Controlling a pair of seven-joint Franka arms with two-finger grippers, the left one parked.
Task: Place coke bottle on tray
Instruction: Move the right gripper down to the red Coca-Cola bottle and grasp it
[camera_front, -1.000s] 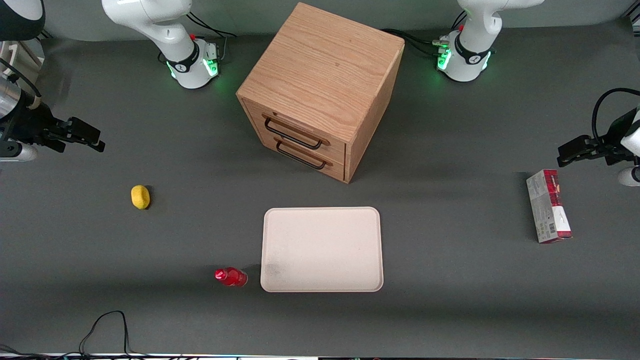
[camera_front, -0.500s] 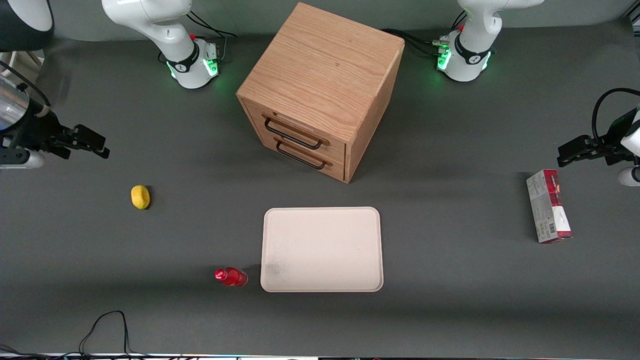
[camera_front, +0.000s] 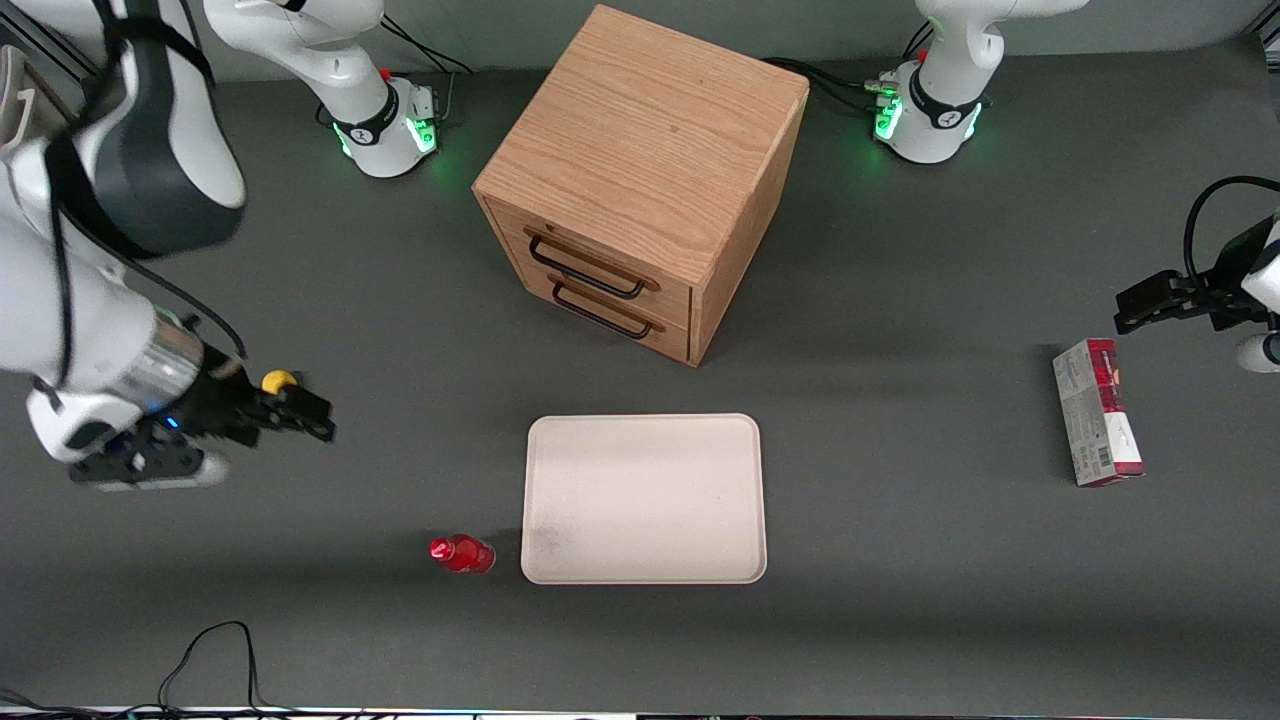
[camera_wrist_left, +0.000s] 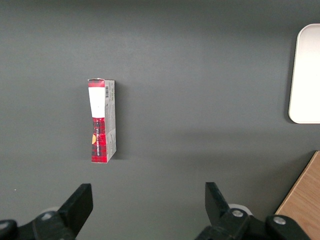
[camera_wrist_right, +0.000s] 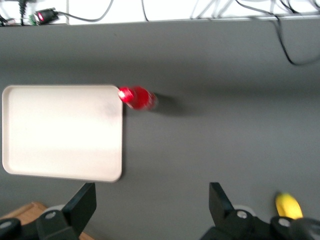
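The coke bottle (camera_front: 462, 553) is small, glossy red with a red cap, and rests on the dark table just beside the near corner of the pale beige tray (camera_front: 644, 498). It also shows in the right wrist view (camera_wrist_right: 136, 97), touching the tray's (camera_wrist_right: 60, 131) corner. My right gripper (camera_front: 312, 419) hovers open and empty above the table, farther from the front camera than the bottle and toward the working arm's end. In the right wrist view its two black fingers (camera_wrist_right: 82, 202) stand wide apart over bare table.
A yellow lemon-like lump (camera_front: 278, 380) lies partly hidden under my gripper's wrist and shows in the right wrist view (camera_wrist_right: 289, 206). A wooden drawer cabinet (camera_front: 640, 180) stands farther back than the tray. A red-and-white carton (camera_front: 1097, 425) lies toward the parked arm's end.
My right arm has swung in from the table's edge toward the middle and nearer the front camera, now covering part of the yellow lump. The bottle and tray have not moved.
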